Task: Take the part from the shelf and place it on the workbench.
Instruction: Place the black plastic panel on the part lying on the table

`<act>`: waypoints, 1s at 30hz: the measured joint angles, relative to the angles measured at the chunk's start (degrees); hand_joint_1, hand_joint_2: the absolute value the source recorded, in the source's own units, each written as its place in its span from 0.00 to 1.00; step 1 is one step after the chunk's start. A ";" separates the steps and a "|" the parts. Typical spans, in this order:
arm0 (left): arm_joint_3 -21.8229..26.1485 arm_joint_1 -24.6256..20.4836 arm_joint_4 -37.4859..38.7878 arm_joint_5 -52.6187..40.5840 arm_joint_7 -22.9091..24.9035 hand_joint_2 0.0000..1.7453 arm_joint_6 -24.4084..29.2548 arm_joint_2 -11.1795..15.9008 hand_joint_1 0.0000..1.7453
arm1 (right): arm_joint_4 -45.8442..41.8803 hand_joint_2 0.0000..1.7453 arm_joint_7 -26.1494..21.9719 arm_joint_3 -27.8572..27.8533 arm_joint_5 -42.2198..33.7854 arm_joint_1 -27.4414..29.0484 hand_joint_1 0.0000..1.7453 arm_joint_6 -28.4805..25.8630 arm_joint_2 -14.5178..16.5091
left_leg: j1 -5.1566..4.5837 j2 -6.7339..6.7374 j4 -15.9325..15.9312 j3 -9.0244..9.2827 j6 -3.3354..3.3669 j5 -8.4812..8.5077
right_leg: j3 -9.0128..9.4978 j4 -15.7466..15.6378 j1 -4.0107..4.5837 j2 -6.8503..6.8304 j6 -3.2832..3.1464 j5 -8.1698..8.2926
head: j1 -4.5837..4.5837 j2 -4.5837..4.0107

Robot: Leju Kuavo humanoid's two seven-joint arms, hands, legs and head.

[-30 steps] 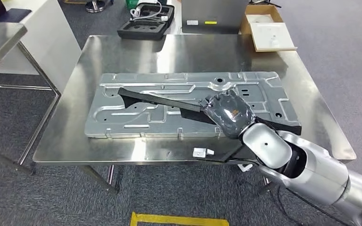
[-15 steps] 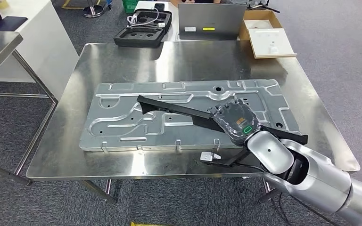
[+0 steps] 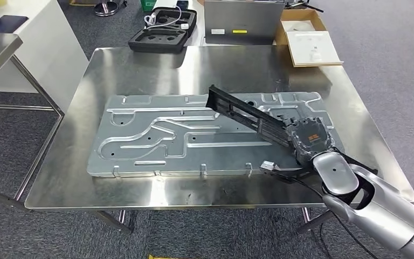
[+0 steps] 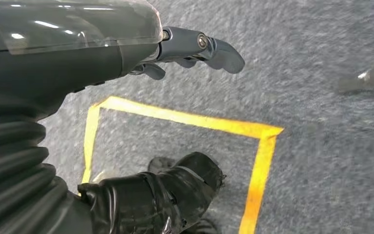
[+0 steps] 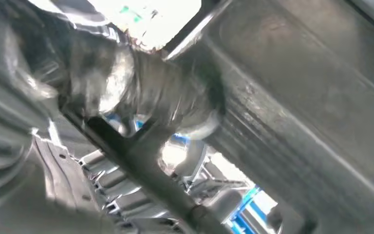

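Gripping the long black part (image 3: 248, 116) near its middle, the right hand (image 3: 308, 139) holds it slanting away leftward over the stamped panel (image 3: 156, 137) on the worktop (image 3: 140, 65); left hand (image 4: 195, 46) hangs empty, fingers apart.

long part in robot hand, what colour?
Black; the long part shows best in the head view.

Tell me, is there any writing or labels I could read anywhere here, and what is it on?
No text here can be read.
Grey case: a white label and a yellow one, both too small to read.
Right hand: an orange mark on its back, too small to read.
Part and plate: no writing to be seen.
Floor: yellow tape lines, no words.
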 joint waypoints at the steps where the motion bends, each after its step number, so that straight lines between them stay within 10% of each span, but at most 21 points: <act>1: 0.01 -0.01 -0.01 0.08 0.41 0.25 0.64 -0.02 0.00 | 0.16 0.00 0.18 -0.41 -0.29 0.18 0.00 -0.26 0.03 | 0.08 0.02 0.04 0.10 -0.28 -0.17 | 0.20 -0.17 -0.02 -0.04 -0.38 0.01 | -0.02 0.00; 2: 0.01 -0.04 -0.01 0.09 0.75 0.00 1.45 -0.05 0.00 | 0.30 0.00 0.31 -0.75 -0.50 0.29 0.00 -0.51 0.05 | 0.16 0.05 0.69 -0.08 -0.56 -0.71 | 0.48 -0.36 -0.06 -0.10 -0.78 -0.01 | -0.07 0.00; 6: 0.05 -0.32 0.00 0.27 2.16 0.00 5.57 -0.09 0.00 | 0.96 0.00 1.21 -1.61 -0.90 1.09 0.00 -1.38 0.20 | 0.35 0.15 12.94 -6.18 -1.32 -6.38 | 1.02 -0.70 -0.04 -0.51 -1.78 -0.16 | -0.34 0.00; 8: 0.07 -0.14 0.01 0.62 2.64 0.00 6.66 -0.09 0.00 | 1.25 0.00 1.65 -1.83 -0.97 1.58 0.00 -1.83 0.37 | 0.35 0.15 15.94 -8.09 -1.29 -6.32 | 1.09 -0.67 0.04 -0.49 -1.85 -0.25 | -0.34 0.00; 13: 0.10 -0.17 -0.01 0.94 4.15 0.00 8.89 -0.04 0.00 | 1.62 0.00 1.66 -2.84 -4.41 2.41 0.00 -5.87 0.80 | 0.06 0.12 0.82 -1.28 -0.23 0.86 | 1.47 -0.62 0.30 -0.44 -1.03 -0.62 | -0.29 0.00; 18: 0.15 -0.35 -0.01 1.60 7.39 0.00 13.25 -0.25 0.00 | 1.40 0.00 -2.43 -5.48 -17.53 4.64 0.00 -17.64 3.16 | 0.21 0.19 -0.94 -0.62 1.17 1.63 | 0.64 0.83 0.24 -0.39 0.42 -1.84 | -0.18 0.00; 23: 0.15 -0.34 -0.01 1.94 7.96 0.00 13.99 -0.37 0.00 | 1.18 0.00 -3.98 -7.24 -20.50 5.84 0.00 -20.23 5.09 | 0.27 0.13 -0.96 -0.67 1.71 1.79 | -5.67 14.91 -0.13 -0.38 1.28 -7.74 | -0.06 0.00; 27: 0.19 -0.40 -0.01 2.50 8.21 0.00 15.42 -0.59 0.00 | 0.23 0.00 -7.13 -8.31 -25.10 5.99 0.00 -25.43 6.97 | 0.27 -0.03 0.14 -0.99 1.04 1.36 | 0.04 3.13 -0.44 -0.38 1.26 -1.84 | -0.07 0.00; 30: 0.33 -0.42 -0.02 2.71 8.25 0.00 16.63 -0.70 0.00 | -1.45 0.00 -8.85 -8.57 -28.10 5.88 0.00 -28.80 8.62 | 0.00 -0.04 0.66 -1.66 0.06 1.52 | 0.99 0.43 -0.01 -0.18 0.27 -1.00 | -0.16 0.00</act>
